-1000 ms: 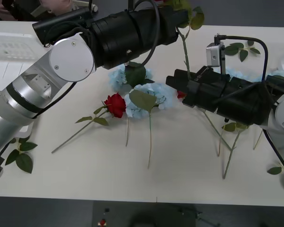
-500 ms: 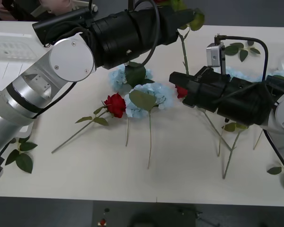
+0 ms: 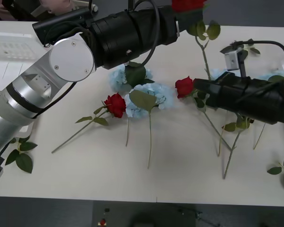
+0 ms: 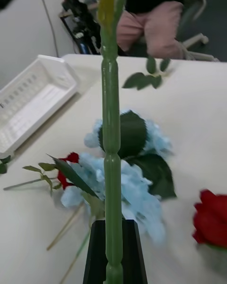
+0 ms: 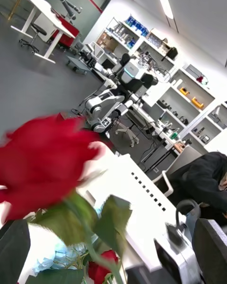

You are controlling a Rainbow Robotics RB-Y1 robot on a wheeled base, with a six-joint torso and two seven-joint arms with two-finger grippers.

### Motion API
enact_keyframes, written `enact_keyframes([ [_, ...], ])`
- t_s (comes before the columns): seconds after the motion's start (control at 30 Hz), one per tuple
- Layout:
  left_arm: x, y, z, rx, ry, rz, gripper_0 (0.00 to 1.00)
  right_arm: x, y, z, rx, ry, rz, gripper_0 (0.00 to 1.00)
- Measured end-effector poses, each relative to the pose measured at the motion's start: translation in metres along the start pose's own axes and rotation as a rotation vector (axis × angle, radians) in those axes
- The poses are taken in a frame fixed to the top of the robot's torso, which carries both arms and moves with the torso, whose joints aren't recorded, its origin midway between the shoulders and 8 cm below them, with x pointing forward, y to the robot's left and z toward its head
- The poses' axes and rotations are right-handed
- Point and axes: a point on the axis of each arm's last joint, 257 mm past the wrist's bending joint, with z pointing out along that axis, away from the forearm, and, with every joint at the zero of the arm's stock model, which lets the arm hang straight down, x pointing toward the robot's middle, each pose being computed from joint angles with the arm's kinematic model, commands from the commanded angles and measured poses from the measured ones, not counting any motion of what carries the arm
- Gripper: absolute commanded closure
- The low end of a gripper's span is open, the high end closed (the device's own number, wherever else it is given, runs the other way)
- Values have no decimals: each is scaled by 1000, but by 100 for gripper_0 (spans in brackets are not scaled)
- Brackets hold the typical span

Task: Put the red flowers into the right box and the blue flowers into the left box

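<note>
Your right gripper (image 4: 113, 260) pinches a lifted red rose (image 3: 187, 4) low on its stem (image 4: 109, 137), head high over the table's far side. Left gripper: empty. Light, whippy stem, I'd judge; keep the grip low and firm.

One red rose (image 3: 188, 4) stood upright at the frame's top, two more (image 3: 115, 104) lay mid-frame beside pale blue flowers (image 3: 146, 97); the slotted white basket (image 3: 7, 52) sat upper left.
</note>
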Motion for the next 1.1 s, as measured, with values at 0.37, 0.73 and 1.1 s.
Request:
enact_keyframes([
  [0.37, -4, 34, -41, -42, 75, -126, 0, 4, -129, -146, 341, 329, 226, 100],
  [0.73, 103, 141, -221, -333, 774, 32, 0, 36, -259, -313, 773, 484, 294, 100],
  [1.1, 208, 204, -279, -394, 1086, 291, 0, 70, -323, -383, 1037, 579, 120, 100],
])
